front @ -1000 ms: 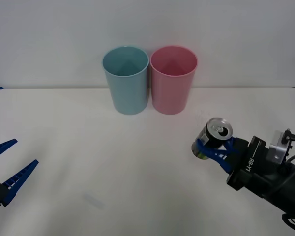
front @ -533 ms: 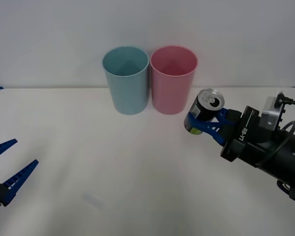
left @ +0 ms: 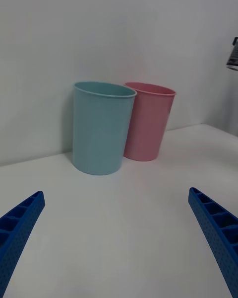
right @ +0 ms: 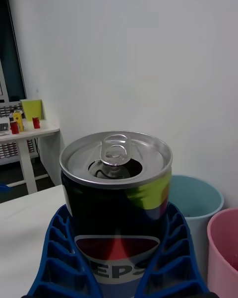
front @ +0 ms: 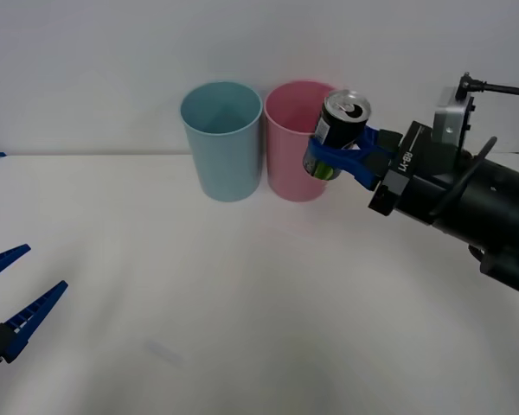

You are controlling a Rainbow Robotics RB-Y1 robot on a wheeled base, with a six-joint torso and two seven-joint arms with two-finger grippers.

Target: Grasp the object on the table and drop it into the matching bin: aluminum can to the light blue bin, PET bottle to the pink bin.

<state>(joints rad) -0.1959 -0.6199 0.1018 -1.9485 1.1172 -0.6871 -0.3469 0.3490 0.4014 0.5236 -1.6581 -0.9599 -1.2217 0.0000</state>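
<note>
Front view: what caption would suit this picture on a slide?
Right gripper holds the aluminum can aloft before the pink bin, beside the light blue bin; left gripper waits open.

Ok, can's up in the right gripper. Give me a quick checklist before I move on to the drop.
1. Grip: right gripper shut on the Pepsi can, blue fingers on both sides: ok.
2. Can lifted off the table: ok.
3. Can over the light blue bin: not ok; in the front view it overlaps the pink bin.
4. Light blue bin upright, mouth open: ok.
5. Left gripper open, low at the table's near left, away from the bins: ok.
</note>
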